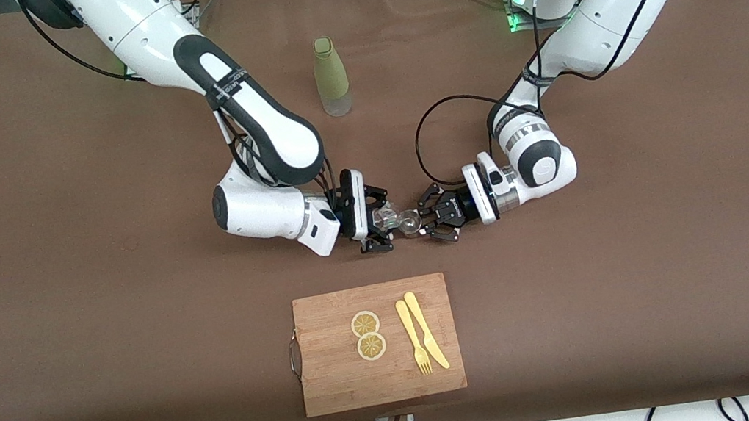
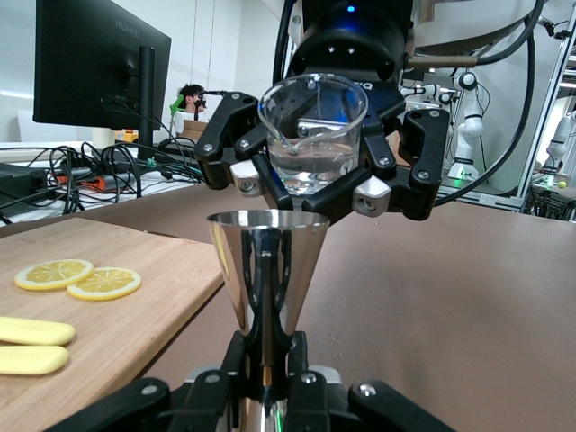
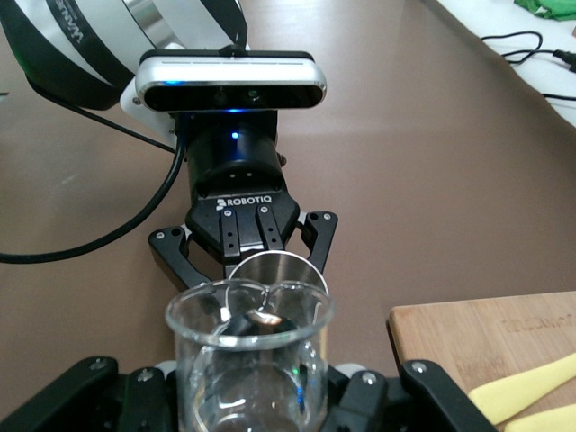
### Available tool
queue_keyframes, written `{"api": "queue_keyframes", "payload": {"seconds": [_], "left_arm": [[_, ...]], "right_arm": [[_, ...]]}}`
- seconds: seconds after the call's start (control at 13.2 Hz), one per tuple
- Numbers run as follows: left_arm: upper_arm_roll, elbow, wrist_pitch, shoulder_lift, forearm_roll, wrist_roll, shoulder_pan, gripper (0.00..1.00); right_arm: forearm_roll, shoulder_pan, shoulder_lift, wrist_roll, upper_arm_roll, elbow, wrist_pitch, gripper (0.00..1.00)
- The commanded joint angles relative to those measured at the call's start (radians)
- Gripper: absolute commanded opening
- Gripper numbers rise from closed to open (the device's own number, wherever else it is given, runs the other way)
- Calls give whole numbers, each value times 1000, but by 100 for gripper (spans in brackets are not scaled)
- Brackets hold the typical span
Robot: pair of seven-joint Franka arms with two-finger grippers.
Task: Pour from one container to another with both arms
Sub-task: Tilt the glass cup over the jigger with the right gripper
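Front view: two grippers meet over the table's middle, at twelve o'clock from the cutting board.
Right gripper is clamped on the clear glass cup; left gripper pinches the metal jigger, cup rim just above its cone.

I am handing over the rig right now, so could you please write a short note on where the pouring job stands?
Right pincer: shut on the glass cup, tilted toward the jigger, with clear liquid in it.
Left pincer: shut on the metal jigger, upright.
Both are held over the table, between the bottle and the cutting board, cup rim close above the jigger's mouth.
Done: both picked up and brought together.
Left: tip the cup further and pour.
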Motion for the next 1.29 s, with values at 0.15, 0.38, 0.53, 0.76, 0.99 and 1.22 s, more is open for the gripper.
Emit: {"api": "queue_keyframes", "payload": {"seconds": [0.15, 0.38, 0.53, 0.76, 0.99, 1.22], "left_arm": [[-2, -32, 19, -38, -35, 29, -8, 0], [-2, -36, 19, -40, -35, 29, -8, 0], [-2, -36, 19, -40, -35, 29, -8, 0], [-2, -38, 27, -40, -35, 29, -8, 0], [-2, -38, 27, -41, -35, 29, -8, 0], [-2, -39, 29, -41, -35, 29, -8, 0]], "right_arm": [[-77, 12, -1, 53, -8, 21, 14, 0], [-120, 20, -2, 94, -10, 23, 14, 0], [-192, 21, -2, 151, -8, 43, 14, 0], [-264, 23, -4, 218, -8, 46, 14, 0], [-268, 26, -5, 220, -8, 46, 12, 0], [-283, 32, -4, 226, -10, 46, 14, 0]]}}
